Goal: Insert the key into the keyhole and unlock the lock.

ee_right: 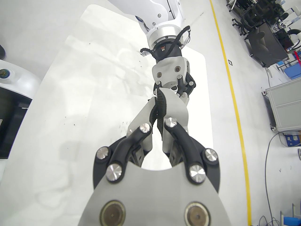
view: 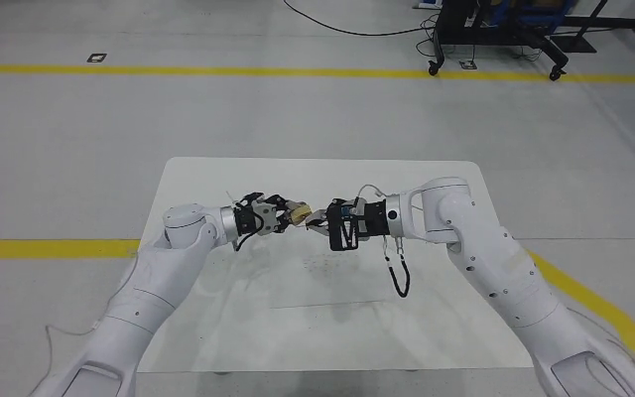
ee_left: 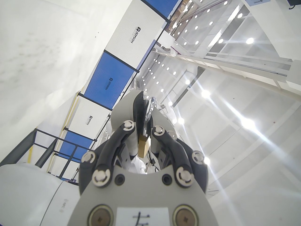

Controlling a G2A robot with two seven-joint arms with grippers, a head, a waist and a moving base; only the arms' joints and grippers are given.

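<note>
The right gripper [ee_right: 160,97] had its ribbed pads pressed almost together, on something too thin for us to make out from its own wrist. Just ahead of its fingertips, tip against tip, stood the left gripper [view: 283,212], closed around the brass lock [view: 296,210]. From above, a small grey piece, which we judged to be the key [view: 314,219], went from the right fingertips to the lock. Below both grippers, well apart from them, lay the white table [view: 417,328].

We judged the insertion step to be in hand, but how deep the key sat we could not tell. The next move would call for a straight push along the keyhole, then a turn of the right wrist, while the left one holds firm.

The left wrist view gave the lock's brass body between its own fingers, with a chrome part beyond it; shackle or key, we could not say. From the right wrist, the fingers of both grippers stood in front of the lock.
</note>
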